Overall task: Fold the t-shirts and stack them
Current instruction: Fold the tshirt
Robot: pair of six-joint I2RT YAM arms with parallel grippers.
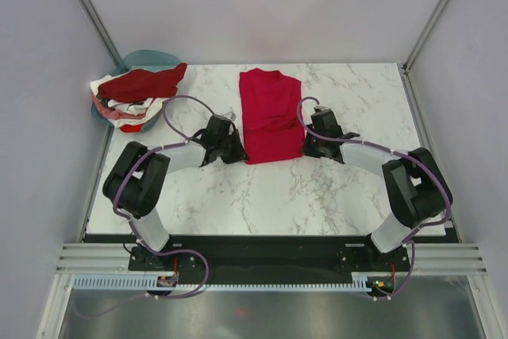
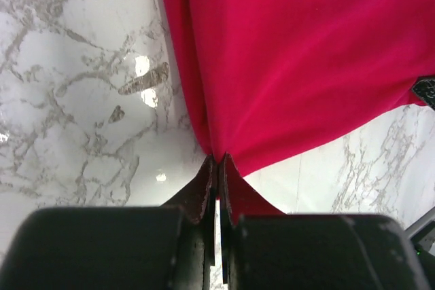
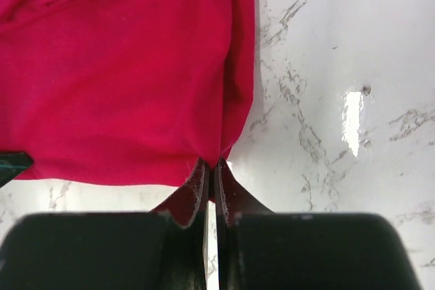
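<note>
The bright crimson t-shirt [image 1: 270, 113] lies folded into a long strip at the middle back of the marble table. My left gripper [image 1: 236, 151] is shut on its near left corner; in the left wrist view the cloth [image 2: 306, 59] is pinched between the closed fingertips [image 2: 206, 174]. My right gripper [image 1: 305, 147] is shut on its near right corner; in the right wrist view the cloth [image 3: 122, 79] runs into the closed fingertips [image 3: 228, 178]. A pile of dark red, white and coral t-shirts [image 1: 135, 93] lies at the back left.
The pile of shirts sits in a teal basin [image 1: 151, 59] at the table's back left corner. Grey walls stand around the marble table [image 1: 270, 196]. The arms' bases are at the near edge.
</note>
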